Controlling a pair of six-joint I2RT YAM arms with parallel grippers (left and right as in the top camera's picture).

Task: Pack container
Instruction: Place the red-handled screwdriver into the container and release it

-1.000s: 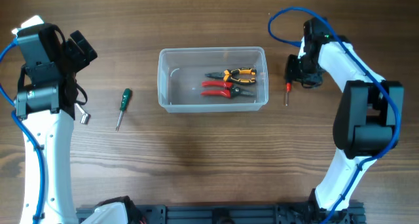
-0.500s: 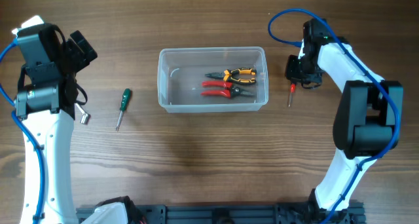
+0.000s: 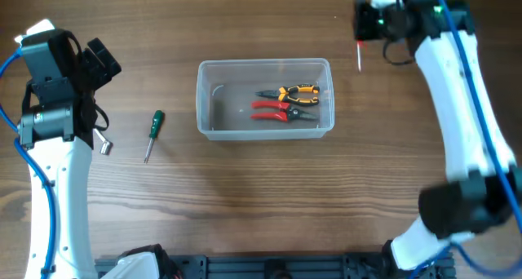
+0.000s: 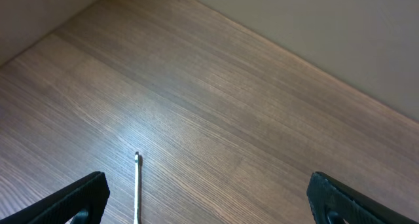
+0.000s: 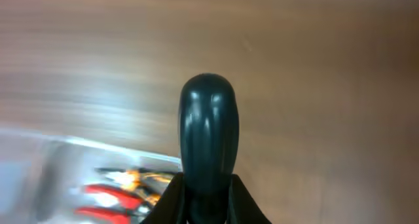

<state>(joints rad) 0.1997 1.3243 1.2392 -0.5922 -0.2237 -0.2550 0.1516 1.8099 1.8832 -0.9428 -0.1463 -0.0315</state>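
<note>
The clear plastic container (image 3: 204,99) stands mid-table and holds red-handled pliers (image 3: 272,110) and orange-and-black pliers (image 3: 287,92). My right gripper (image 3: 367,24) is raised beyond the container's far right corner, shut on a screwdriver with a red shaft end (image 3: 359,55). In the right wrist view its dark handle (image 5: 208,129) stands between my fingers (image 5: 208,194), with the blurred container (image 5: 39,178) at lower left. A green-handled screwdriver (image 3: 154,126) lies on the table left of the container. My left gripper (image 4: 209,198) is open and empty above the table, beyond and to the left of that screwdriver.
The wooden table (image 3: 261,197) runs to a pale wall at the far edge (image 4: 314,27). A blue cable (image 3: 347,22) loops beside the right arm. A black rail (image 3: 269,267) lies along the front edge.
My right gripper has lifted the red-shafted screwdriver off the table right of the container and carried it up and toward the far edge. The left arm has not moved.
</note>
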